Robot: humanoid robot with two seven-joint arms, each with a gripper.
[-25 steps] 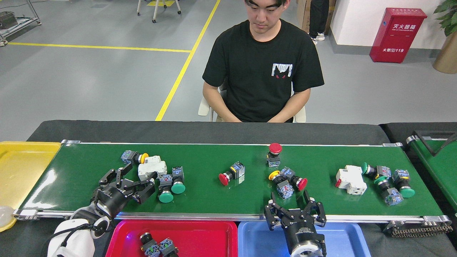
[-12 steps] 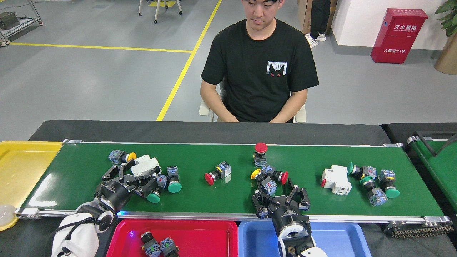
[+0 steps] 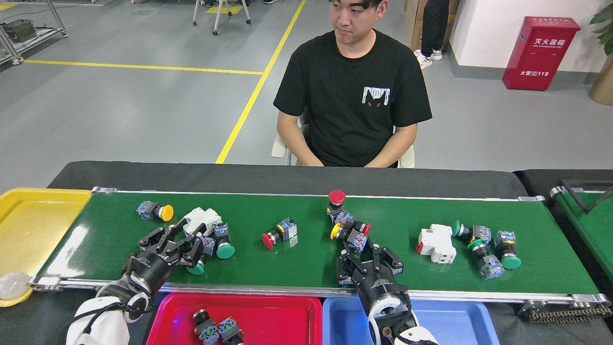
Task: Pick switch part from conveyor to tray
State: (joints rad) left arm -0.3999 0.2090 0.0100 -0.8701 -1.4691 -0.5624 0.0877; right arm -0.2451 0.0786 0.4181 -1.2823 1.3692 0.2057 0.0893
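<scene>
Lying scattered on the conveyor [image 3: 297,266], the switch parts are small push buttons with red, green or yellow caps on blue-grey bodies, and two white blocks are among them. One green-capped switch part [image 3: 197,267] lies just under the left gripper [image 3: 184,239], whose black fingers are spread over it and not closed. Beside it is another green switch [image 3: 223,248] and a white block [image 3: 203,219]. The right gripper [image 3: 366,256] reaches over the near rail with fingers spread apart, holding nothing, just below a cluster of switches [image 3: 349,231]. Two switch parts [image 3: 215,329] already lie in the red tray [image 3: 282,321]; the blue tray [image 3: 459,326] is next to it and a yellow tray [image 3: 28,225] stands at the left end. A seated person [image 3: 352,96] in a black shirt faces the belt, on a grey floor with yellow lines
</scene>
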